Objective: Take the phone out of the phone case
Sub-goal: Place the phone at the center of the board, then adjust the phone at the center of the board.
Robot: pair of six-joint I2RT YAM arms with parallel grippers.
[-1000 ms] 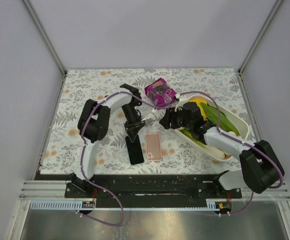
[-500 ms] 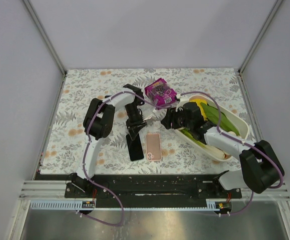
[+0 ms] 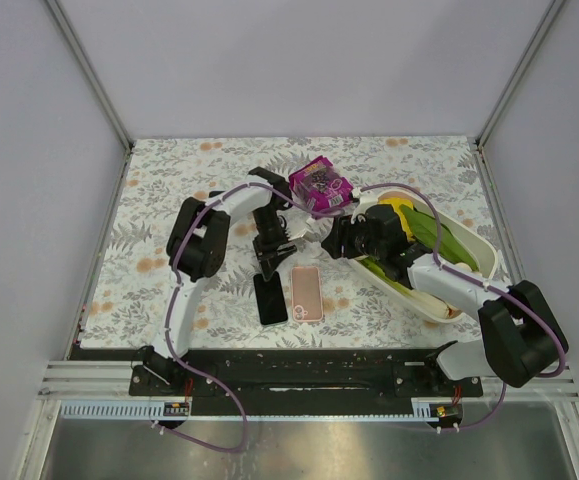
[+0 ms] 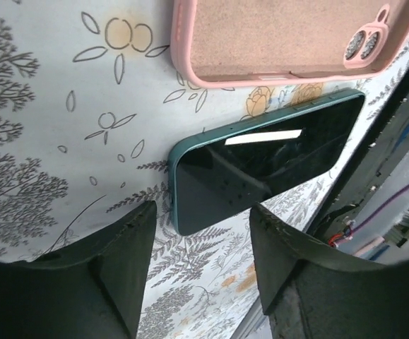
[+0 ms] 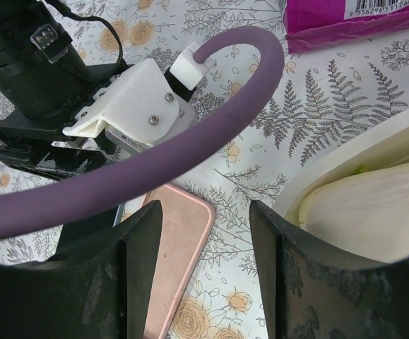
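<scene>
Pink silicone phone case [image 4: 282, 42] lies empty on the floral surface [image 4: 49, 106], the dark teal rectangular phone [image 4: 261, 166] flat just beside it, so removal looks done; the left end effector [image 4: 200, 236] and right end effector [image 5: 204, 236], both open and empty near that case, need only lift clear.

One phone [image 3: 270, 298]; one pink phone case [image 3: 306, 292]; one purple packet [image 3: 321, 186]; one white tub [image 3: 485, 248]; two arms, left arm [image 3: 194, 245] and right arm [image 3: 509, 340].

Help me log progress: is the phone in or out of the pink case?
Out. The dark phone lies flat on the table beside the pink case, whose bare lining faces up.
</scene>
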